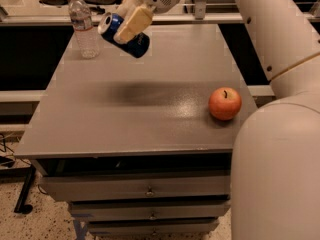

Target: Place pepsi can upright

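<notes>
The cream two-finger gripper (131, 25) is gripping the small blue aluminium pepsi can (138, 44), holding it tilted in the air above the grey table (150, 121), near the clear plastic water bottle (83, 28).

table (150, 119): grey, drawers (145, 190) below | water bottle (83, 28): upright, back-left corner | apple (225, 104): near right edge

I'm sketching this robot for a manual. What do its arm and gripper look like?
The arm is smooth, cream-white, built of thick rounded segments with small dark dots and a thin tan seam. The gripper, above the table's far left on the pepsi can, has a white rounded wrist and flat tan fingers. No cables show.
</notes>
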`<state>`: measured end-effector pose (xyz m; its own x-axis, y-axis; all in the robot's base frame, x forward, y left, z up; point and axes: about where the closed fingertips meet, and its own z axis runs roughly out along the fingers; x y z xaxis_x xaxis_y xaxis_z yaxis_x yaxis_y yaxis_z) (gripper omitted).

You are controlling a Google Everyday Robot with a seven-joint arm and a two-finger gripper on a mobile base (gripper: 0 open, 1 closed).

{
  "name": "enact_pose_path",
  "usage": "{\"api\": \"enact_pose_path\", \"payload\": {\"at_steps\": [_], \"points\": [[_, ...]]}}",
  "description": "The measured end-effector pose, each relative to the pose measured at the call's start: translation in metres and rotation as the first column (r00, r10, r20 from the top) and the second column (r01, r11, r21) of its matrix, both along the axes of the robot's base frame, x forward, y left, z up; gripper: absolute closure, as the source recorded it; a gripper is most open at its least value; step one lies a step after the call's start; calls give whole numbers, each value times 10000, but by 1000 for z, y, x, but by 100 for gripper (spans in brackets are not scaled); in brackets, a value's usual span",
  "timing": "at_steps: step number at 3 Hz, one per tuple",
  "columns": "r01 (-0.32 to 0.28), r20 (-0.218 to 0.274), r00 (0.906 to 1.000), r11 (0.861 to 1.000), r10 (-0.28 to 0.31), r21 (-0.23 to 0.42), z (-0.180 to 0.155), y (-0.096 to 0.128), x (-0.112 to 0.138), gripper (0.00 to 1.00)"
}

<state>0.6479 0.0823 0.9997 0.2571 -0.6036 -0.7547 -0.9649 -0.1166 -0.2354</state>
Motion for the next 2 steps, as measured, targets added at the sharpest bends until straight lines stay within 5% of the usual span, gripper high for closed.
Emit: {"api": "enact_pose_path", "payload": {"at_steps": [2], "points": [[-352, -1313, 9891, 9727, 668, 2293, -9, 8, 4, 100]]}}
